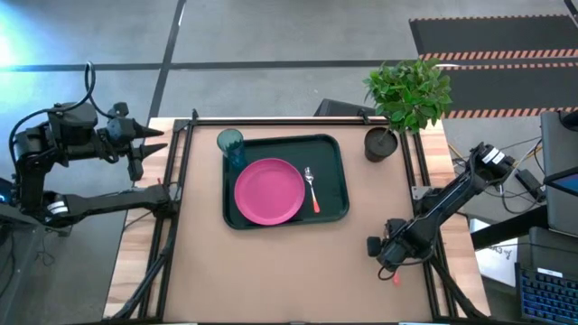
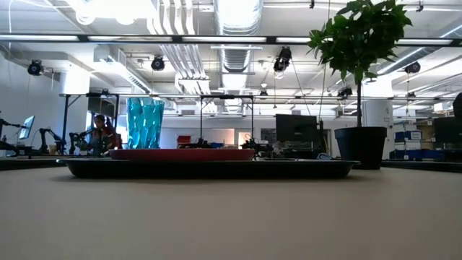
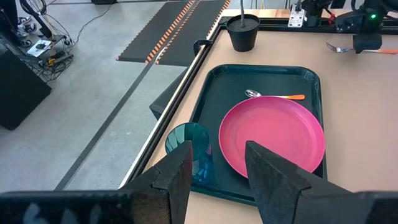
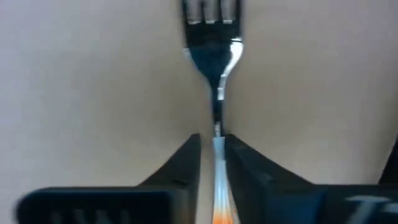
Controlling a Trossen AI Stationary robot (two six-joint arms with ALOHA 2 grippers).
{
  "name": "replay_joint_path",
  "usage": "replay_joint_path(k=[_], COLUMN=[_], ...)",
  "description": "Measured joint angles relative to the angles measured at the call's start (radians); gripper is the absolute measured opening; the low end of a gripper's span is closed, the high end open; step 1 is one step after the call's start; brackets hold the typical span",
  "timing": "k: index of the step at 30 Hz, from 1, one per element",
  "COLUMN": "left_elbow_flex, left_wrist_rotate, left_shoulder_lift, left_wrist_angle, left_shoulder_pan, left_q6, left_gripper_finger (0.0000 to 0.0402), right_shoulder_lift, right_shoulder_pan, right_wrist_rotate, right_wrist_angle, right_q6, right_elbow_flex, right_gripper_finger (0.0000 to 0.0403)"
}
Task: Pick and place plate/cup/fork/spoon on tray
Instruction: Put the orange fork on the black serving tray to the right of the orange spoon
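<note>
Right gripper (image 4: 212, 149) found low over the bare tabletop (image 1: 271, 271), at about four o'clock from the tray (image 1: 332, 146), well apart from it. Jaws narrowed around the neck of the fork (image 4: 214, 56), fingers (image 4: 186, 162) just beside the shaft on either side; firm contact not confirmed. Fork lying flat on the table, tines pointing away from the wrist.

Left gripper (image 3: 214, 168) parked off the table's edge at nine o'clock, jaws standing part open, holding nothing.

Tray noted at table centre, carrying the plate (image 1: 269, 190) in the middle, the cup (image 1: 230, 143) upright at its eleven o'clock corner, and the spoon (image 1: 312, 187) just beside the plate at three o'clock.

Potted plant (image 1: 406, 95) observed at one o'clock from the tray, off its corner, clear of the fork.
</note>
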Motion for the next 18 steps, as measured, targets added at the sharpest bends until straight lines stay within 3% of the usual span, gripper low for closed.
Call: replay_joint_path(k=[3, 11, 14, 18], left_elbow_flex=[0.000, 0.000, 0.000, 0.000], left_wrist_rotate=[0.000, 0.000, 0.000, 0.000], left_shoulder_lift=[0.000, 0.000, 0.000, 0.000], left_wrist_angle=[0.000, 0.000, 0.000, -0.001], left_shoulder_pan=[0.000, 0.000, 0.000, 0.000], left_q6=[0.000, 0.000, 0.000, 0.001], left_gripper_finger=[0.0131, 0.0131, 0.0131, 0.0131], right_shoulder_lift=[0.003, 0.010, 0.012, 0.052], right_shoulder_pan=[-0.001, -0.039, -0.079, -0.175], right_wrist_rotate=[0.002, -0.004, 0.097, 0.223], right_wrist_angle=[0.008, -0.011, -0.038, -0.218], right_q6=[-0.006, 0.000, -0.042, -0.224], right_elbow_flex=[0.000, 0.057, 0.166, 0.360], right_gripper_finger=[0.0017, 0.0010, 0.0009, 0.0009])
